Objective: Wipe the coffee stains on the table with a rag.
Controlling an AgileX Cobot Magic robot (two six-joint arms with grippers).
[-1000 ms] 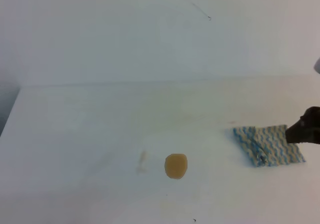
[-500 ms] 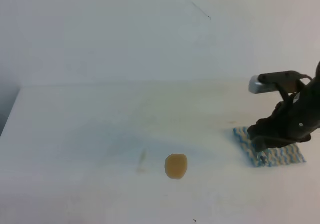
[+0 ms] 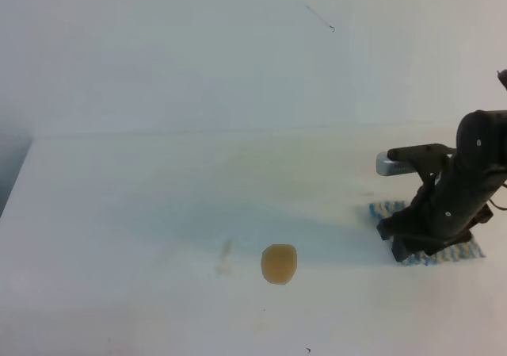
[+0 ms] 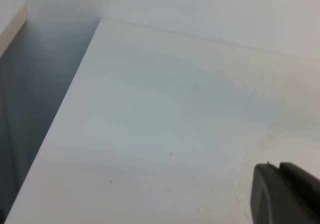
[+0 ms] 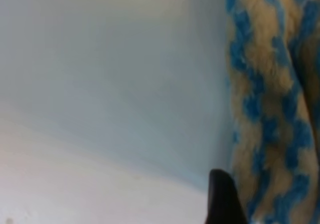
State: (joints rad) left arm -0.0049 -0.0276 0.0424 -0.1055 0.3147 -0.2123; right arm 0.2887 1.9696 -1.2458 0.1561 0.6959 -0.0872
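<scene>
The rag (image 3: pixel 463 251), blue-and-white zigzag cloth, lies flat at the right of the white table (image 3: pixel 142 189). My right gripper (image 3: pixel 394 241) is down on its left part, and the arm hides most of it. In the right wrist view one dark fingertip (image 5: pixel 222 196) stands at the edge of the rag (image 5: pixel 270 99), which is not pinched, so the jaws look open. The coffee stains are a round tan blot (image 3: pixel 279 263) and a faint streak (image 3: pixel 226 254), well left of the gripper. Only a dark finger (image 4: pixel 285 196) of my left gripper shows.
The table's left edge (image 3: pixel 16 178) drops off beside a dark gap, also visible in the left wrist view. The white wall (image 3: pixel 238 55) rises behind the table's far edge. A tiny dark speck (image 3: pixel 308 350) lies near the front.
My right arm has come in from the right edge, moved left and lowered onto the rag, covering most of it. The rag and the stains have stayed in place.
</scene>
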